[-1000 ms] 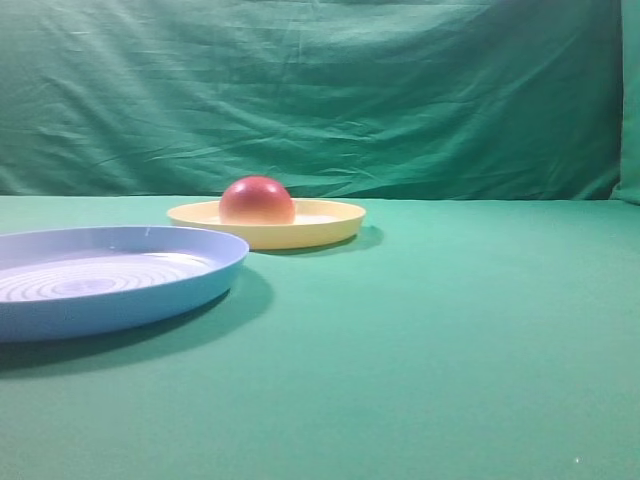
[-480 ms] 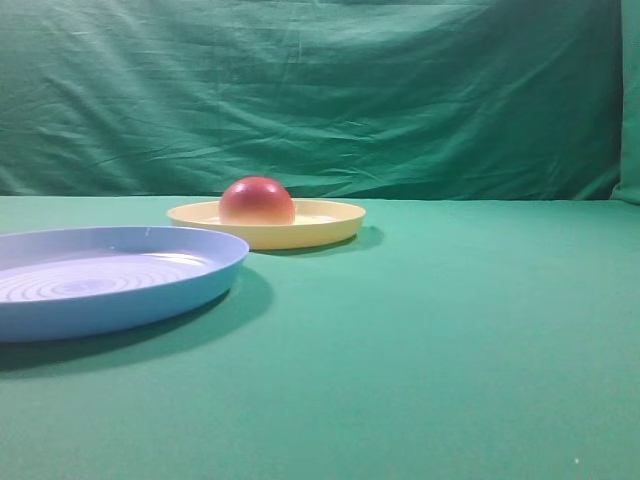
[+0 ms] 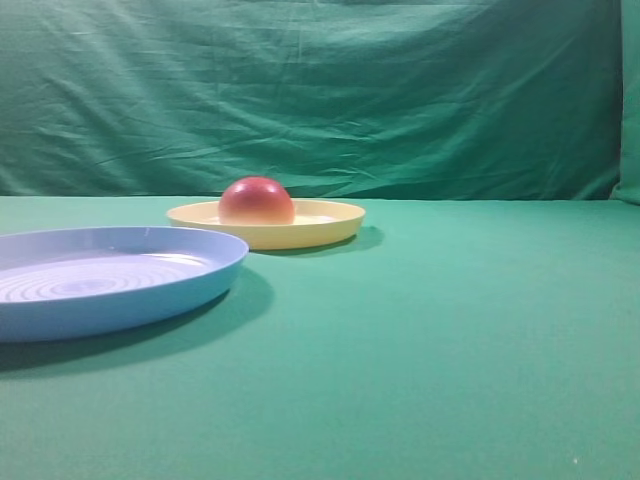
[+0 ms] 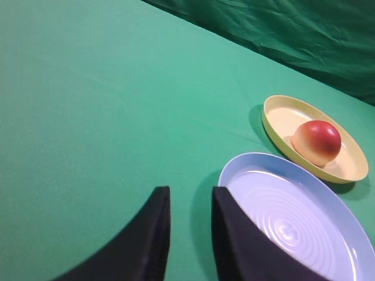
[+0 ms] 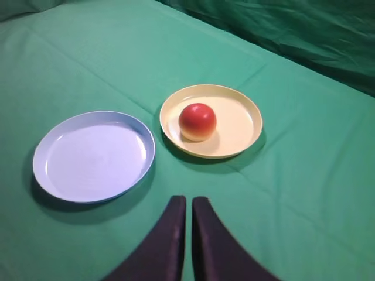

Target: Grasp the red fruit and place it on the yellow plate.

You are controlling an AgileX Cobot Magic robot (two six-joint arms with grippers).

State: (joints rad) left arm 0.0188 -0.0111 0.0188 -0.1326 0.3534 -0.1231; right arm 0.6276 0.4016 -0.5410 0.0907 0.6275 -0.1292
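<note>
Fruit [image 5: 197, 121], one, red, on one yellow plate [image 5: 243, 120], one blue plate [image 5: 94, 156]

Looks like a lab/test rig, not a home. Green cloth [image 3: 450, 340] covers the whole tabletop under the right gripper [image 5: 188, 234] and left gripper [image 4: 190, 228]; same creased green cloth hung as backdrop [image 3: 320, 90] far beyond them. Only plastic props ahead of the grippers: yellow plate [image 5: 240, 126], blue plate [image 5: 94, 155], red fruit [image 5: 197, 121].
</note>
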